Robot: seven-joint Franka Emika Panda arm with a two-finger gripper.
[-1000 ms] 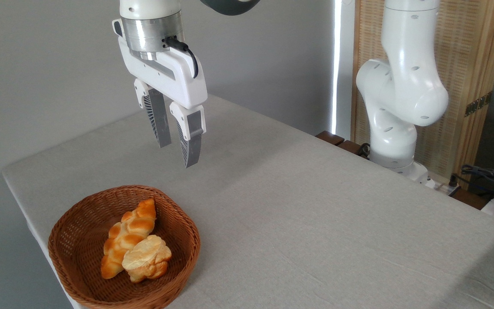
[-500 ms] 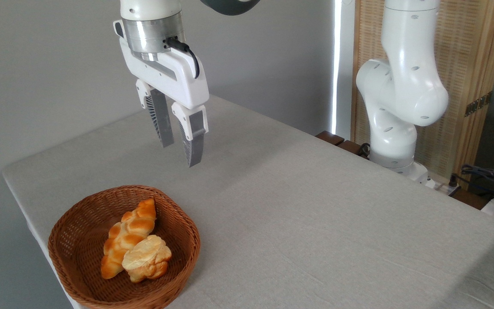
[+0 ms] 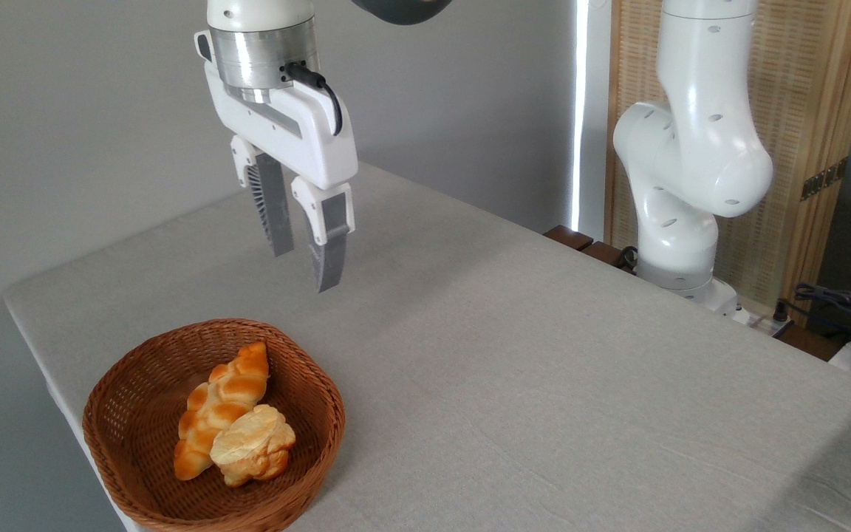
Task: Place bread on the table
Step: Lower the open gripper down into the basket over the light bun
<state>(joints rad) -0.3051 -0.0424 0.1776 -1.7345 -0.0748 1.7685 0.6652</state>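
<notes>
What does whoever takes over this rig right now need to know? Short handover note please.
Claw: open, empty, hanging in the air above the table, behind the basket.
Bread: in the basket, lying against the braided loaf.
Done: nothing yet; no grasp made.
Left: bring the claw down over the bread, grip it, lift it out, set it on the bare cloth, release.

A basket (image 3: 137,473) sits on the bench (image 3: 544,384) at its front left corner, close to the left edge. In it lie two things: the bread (image 3: 252,445) toward the front, touching a braided loaf (image 3: 215,410) just behind and to its left. The claw (image 3: 303,266) hangs above the bench, behind the basket toward the far edge. The arm's base (image 3: 684,284) stands past the bench's back right edge.
</notes>
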